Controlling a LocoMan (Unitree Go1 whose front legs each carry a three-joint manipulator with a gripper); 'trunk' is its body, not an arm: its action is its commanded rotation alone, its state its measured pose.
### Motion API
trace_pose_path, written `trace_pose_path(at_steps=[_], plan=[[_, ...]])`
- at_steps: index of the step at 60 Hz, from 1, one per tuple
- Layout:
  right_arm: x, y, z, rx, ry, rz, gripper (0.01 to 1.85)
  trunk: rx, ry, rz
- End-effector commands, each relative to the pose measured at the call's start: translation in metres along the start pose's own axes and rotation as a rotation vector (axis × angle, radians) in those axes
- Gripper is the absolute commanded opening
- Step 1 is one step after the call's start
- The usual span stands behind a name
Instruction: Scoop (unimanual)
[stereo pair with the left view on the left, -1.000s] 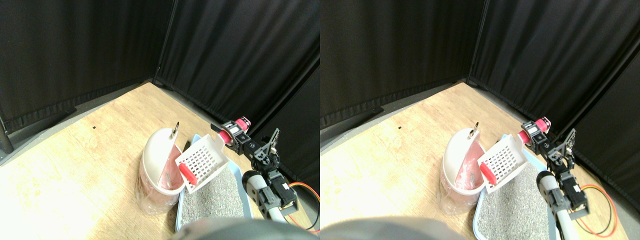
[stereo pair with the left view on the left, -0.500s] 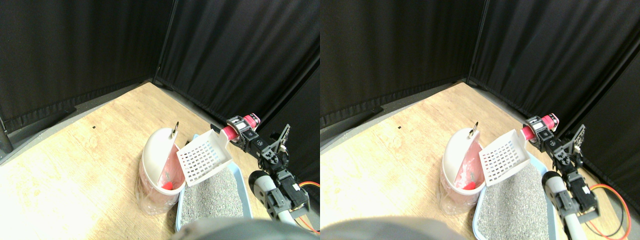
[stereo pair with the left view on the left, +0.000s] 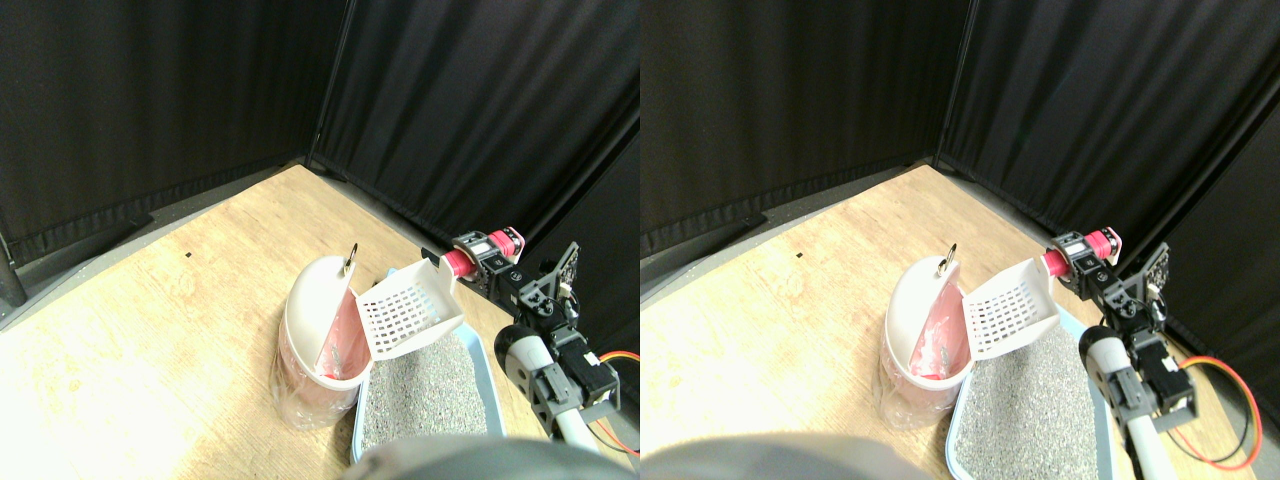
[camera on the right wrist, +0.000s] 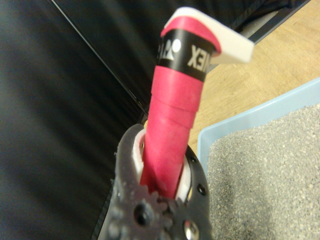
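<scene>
My right gripper (stereo pair with the left view on the left: 483, 256) is shut on the pink wrapped handle (stereo pair with the left view on the left: 461, 263) of a white slotted scoop (stereo pair with the left view on the left: 408, 310). The empty scoop hangs tilted in the air over the seam between the white bin (stereo pair with the left view on the left: 298, 305) and the light blue litter tray (stereo pair with the left view on the left: 359, 425), its open mouth toward the bin. A pink bag lines the bin, and no red piece shows inside it. In the wrist view the pink handle (camera on the right wrist: 172, 115) runs out from between the jaws of the gripper (camera on the right wrist: 165, 165), above the grey litter (camera on the right wrist: 270, 175).
Grey litter (stereo pair with the left view on the left: 425, 385) fills the tray. A metal ring (stereo pair with the left view on the left: 352, 260) stands on the bin's raised lid. Black curtains (stereo pair with the left view on the left: 460, 90) close the back and right, close behind the arm. Orange cable (stereo pair with the left view on the left: 620, 360) trails at the lower right. Bare wooden floor (stereo pair with the left view on the left: 170, 310) lies left.
The red piece slid off the scoop into the bin and is now out of sight. The scoop has turned away from its steep tip, and the arm shifted slightly right.
</scene>
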Motion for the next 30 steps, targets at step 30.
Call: trace_pose_path(at_steps=[30], plan=[[-0.039, -0.064, -0.043, 0.399, -0.215, -0.221, 0.05, 0.110, 0.045, -0.115]])
